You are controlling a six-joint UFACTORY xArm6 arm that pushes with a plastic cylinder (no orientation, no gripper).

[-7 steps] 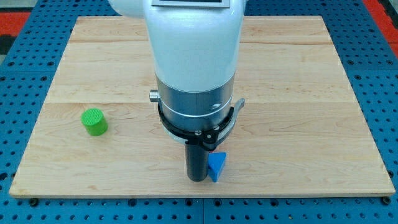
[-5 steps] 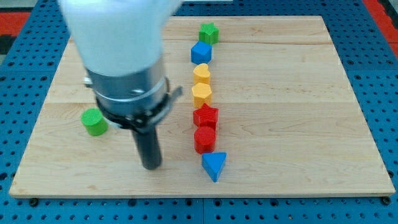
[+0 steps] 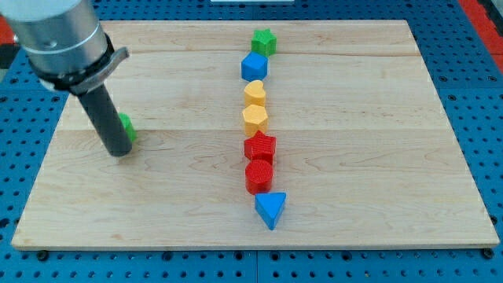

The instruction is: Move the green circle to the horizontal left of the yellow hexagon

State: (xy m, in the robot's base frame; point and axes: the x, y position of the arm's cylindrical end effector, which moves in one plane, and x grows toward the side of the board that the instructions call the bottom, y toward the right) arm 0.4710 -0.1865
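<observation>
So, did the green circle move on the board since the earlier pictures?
Yes. The green circle now sits slightly toward the view's top of its earlier place, judged against the board's left edge. My tip is right at its left side, mostly hiding it.

The arm has moved far across the worktop (image 3: 377, 94) toward the view's left. At first it stood over the middle, with its tip just beside the blue triangle (image 3: 271, 209) near the view's bottom. Then it was between the green circle (image 3: 126, 127) and the column of blocks. Now the tip (image 3: 119, 153) is at the view's left part, touching or just in front of the green circle and covering most of it. Only a small green edge shows at the right side of the rod. The green circle now sits a little higher in the view than before. The column of blocks, first hidden behind the arm, is now fully visible.
</observation>
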